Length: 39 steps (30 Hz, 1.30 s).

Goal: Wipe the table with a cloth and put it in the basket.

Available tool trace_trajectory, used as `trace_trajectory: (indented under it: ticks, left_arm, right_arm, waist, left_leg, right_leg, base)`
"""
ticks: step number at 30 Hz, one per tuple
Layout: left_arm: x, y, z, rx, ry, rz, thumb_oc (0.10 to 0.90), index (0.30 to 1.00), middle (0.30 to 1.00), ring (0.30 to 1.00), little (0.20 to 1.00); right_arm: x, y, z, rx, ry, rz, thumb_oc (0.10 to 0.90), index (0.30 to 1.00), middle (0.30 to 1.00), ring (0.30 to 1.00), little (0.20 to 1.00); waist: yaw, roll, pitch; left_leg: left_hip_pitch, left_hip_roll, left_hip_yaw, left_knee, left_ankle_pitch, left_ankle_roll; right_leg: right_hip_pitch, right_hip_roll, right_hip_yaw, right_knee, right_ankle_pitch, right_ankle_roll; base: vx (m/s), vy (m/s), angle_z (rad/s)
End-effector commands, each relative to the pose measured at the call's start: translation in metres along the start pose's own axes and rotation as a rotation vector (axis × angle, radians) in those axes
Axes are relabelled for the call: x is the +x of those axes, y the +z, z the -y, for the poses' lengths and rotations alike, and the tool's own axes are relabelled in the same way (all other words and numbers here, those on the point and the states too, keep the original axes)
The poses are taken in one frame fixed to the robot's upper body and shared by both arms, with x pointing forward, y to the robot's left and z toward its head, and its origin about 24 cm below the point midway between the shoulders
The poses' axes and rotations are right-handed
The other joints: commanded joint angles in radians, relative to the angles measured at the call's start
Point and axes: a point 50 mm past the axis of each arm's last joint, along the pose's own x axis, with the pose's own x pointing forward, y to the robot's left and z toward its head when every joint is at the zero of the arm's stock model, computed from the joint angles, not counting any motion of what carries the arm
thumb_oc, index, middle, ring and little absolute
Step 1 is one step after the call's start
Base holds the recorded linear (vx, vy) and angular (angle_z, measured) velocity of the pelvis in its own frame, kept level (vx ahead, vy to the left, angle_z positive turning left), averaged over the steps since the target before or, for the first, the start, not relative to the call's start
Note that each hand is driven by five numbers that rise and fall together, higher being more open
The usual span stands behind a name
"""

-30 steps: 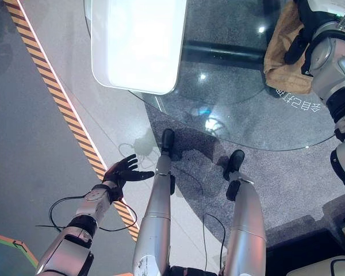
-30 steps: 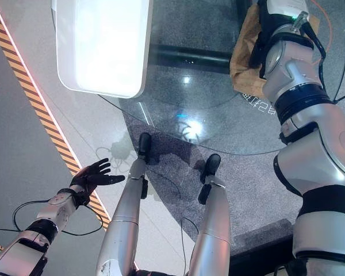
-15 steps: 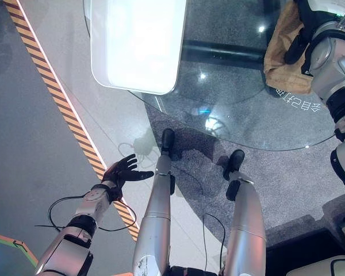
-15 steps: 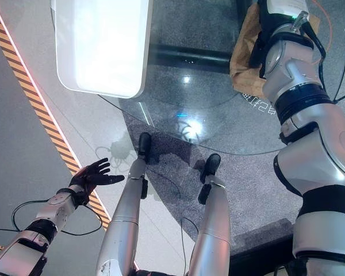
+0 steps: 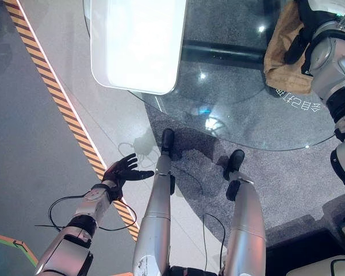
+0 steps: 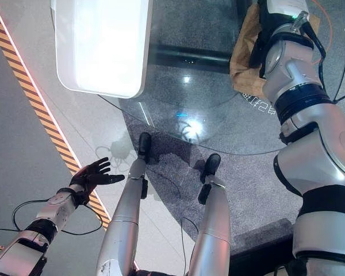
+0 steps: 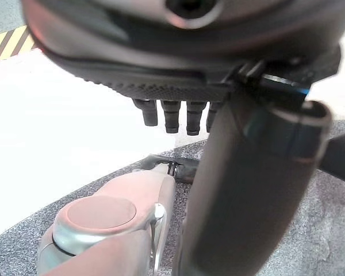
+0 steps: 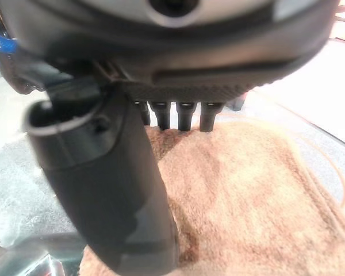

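Note:
A tan cloth [image 5: 280, 64] lies rumpled on the round glass table [image 5: 236, 109] at its far right side. My right hand [image 6: 257, 50] rests on top of the cloth with straight fingers [image 8: 185, 115] laid against the cloth [image 8: 247, 190] and the thumb alongside. My left hand [image 5: 123, 171] hangs low at the left, away from the table, above the floor. It is open, with its fingers [image 7: 171, 117] spread and nothing in it.
A bright white rounded box [image 5: 138, 43] sits at the table's far left part. A yellow-and-black striped line [image 5: 63, 103] runs across the grey floor on the left. The table's near edge curves just ahead of me.

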Motion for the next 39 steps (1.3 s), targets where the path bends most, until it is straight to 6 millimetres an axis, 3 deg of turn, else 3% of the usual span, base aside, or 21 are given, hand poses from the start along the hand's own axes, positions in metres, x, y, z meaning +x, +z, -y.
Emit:
trace_trajectory:
  ticks: [1, 39]
  left_arm:
    - [-0.0134, -0.0164, -0.0210, -0.005, 0.043, -0.029, 0.800, 0.900, 0.900, 0.900, 0.900]
    - [-0.0133, -0.0159, -0.0210, -0.006, 0.040, -0.026, 0.800, 0.900, 0.900, 0.900, 0.900]
  right_arm:
    - [0.0012, -0.0241, 0.0391, -0.072, -0.121, -0.059, 0.100, 0.300, 0.300, 0.300, 0.200]
    - [0.0012, -0.0260, 0.0376, -0.073, -0.112, -0.063, 0.100, 0.300, 0.300, 0.300, 0.200]
  waist:
    - [0.001, 0.036, -0.015]
    - [0.000, 0.031, -0.015]
  left_leg:
    - [-0.007, -0.109, 0.049, 0.095, -0.125, 0.121]
    - [0.002, -0.106, 0.050, 0.086, -0.123, 0.120]
  right_leg:
    - [0.022, 0.081, -0.067, -0.119, 0.068, -0.041]
    - [0.031, 0.083, -0.070, -0.128, 0.069, -0.041]
  base:
    - [0.00, 0.000, 0.00]
    - [0.00, 0.000, 0.00]
